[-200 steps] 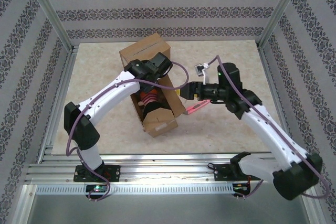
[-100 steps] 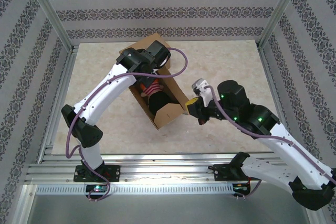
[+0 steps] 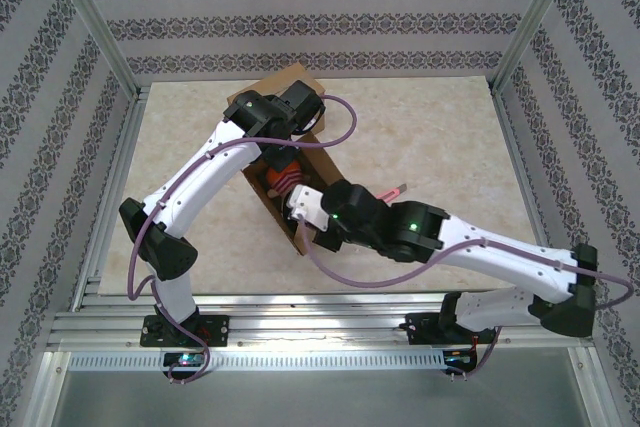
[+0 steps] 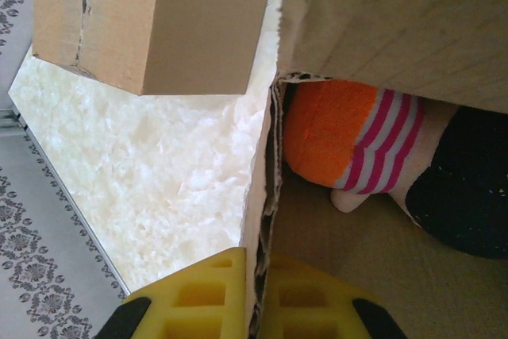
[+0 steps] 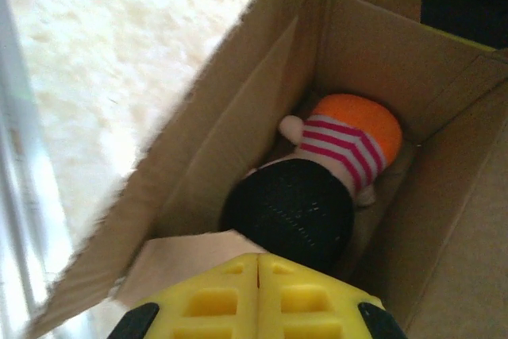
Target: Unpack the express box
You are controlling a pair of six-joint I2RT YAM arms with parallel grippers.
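Express box (image 5: 230, 140) open, plush toy (image 5: 317, 180) inside; left claw (image 4: 258, 279) pinching its wall, right claw (image 5: 258, 279) pressed together.

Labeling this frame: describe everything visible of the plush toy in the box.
The plush toy looks soft: an orange rounded end, a pink-and-white striped band, a cream limb, a black textured bulge. It lies lengthwise on the floor of the open cardboard box, orange end at the far wall, black end nearest the right wrist camera.

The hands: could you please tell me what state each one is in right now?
Left hand: closed, clamping a wall of the cardboard box.
Right hand: closed, holding nothing.
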